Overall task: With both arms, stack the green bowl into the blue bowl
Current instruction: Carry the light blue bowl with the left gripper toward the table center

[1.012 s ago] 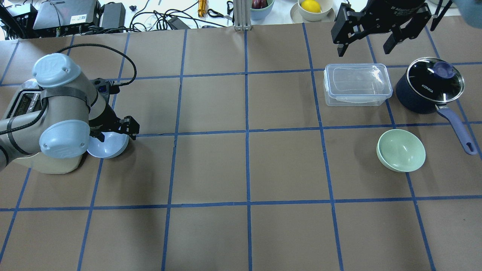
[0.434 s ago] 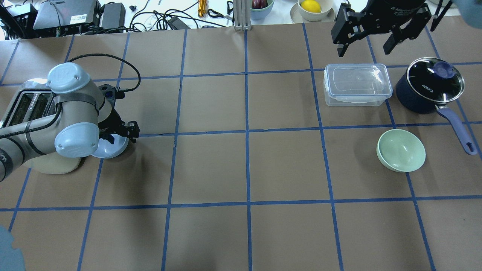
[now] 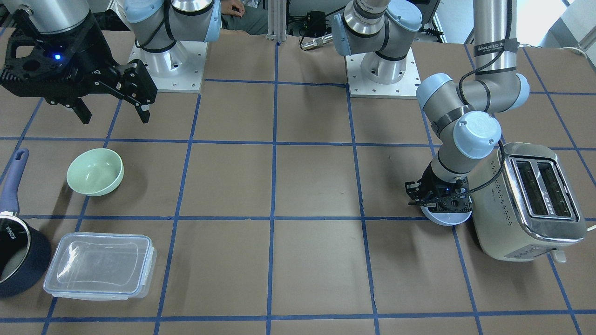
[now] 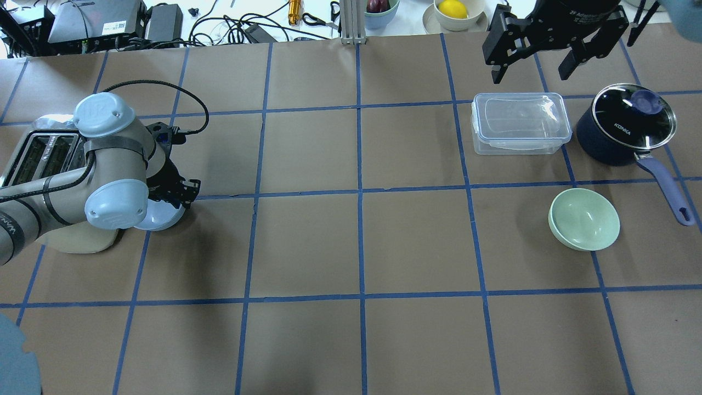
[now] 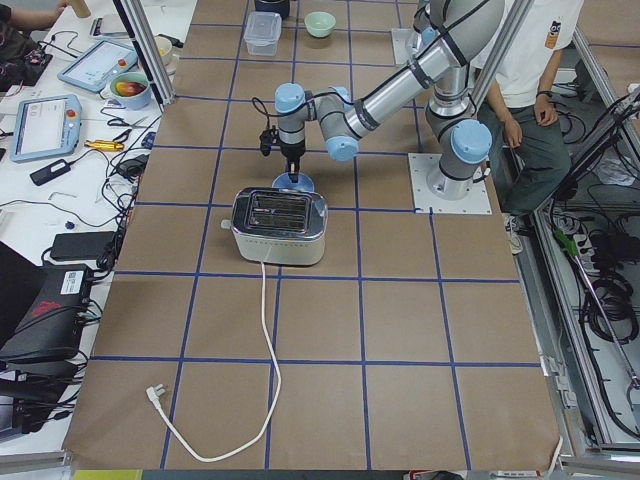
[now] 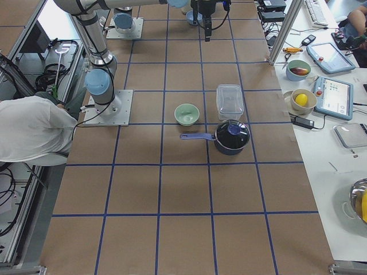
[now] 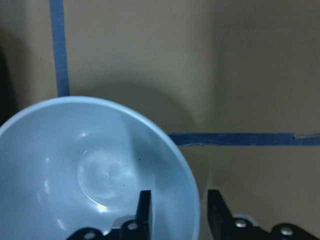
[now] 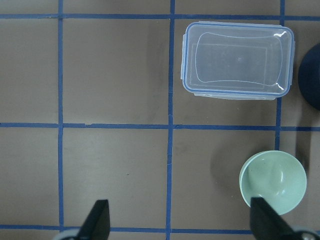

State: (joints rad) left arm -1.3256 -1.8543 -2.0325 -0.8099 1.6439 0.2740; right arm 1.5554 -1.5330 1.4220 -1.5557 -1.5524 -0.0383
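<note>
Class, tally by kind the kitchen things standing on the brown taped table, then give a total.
Bowls: 2, the green bowl and the blue bowl
Saucepan: 1
Toaster: 1
Clear lidded container: 1
Total: 5

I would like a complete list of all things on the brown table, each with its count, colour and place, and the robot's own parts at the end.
green bowl: 1, pale mint green, robot's right side, near the saucepan's handle
blue bowl: 1, pale blue, robot's left side, next to the toaster
toaster: 1, cream and silver, far left side
container: 1, clear with lid, right side, beside the saucepan
saucepan: 1, dark navy with glass lid, far right side
left gripper: 1, black, fingers astride the blue bowl's rim, not closed
right gripper: 1, black, open, raised near the container
</note>
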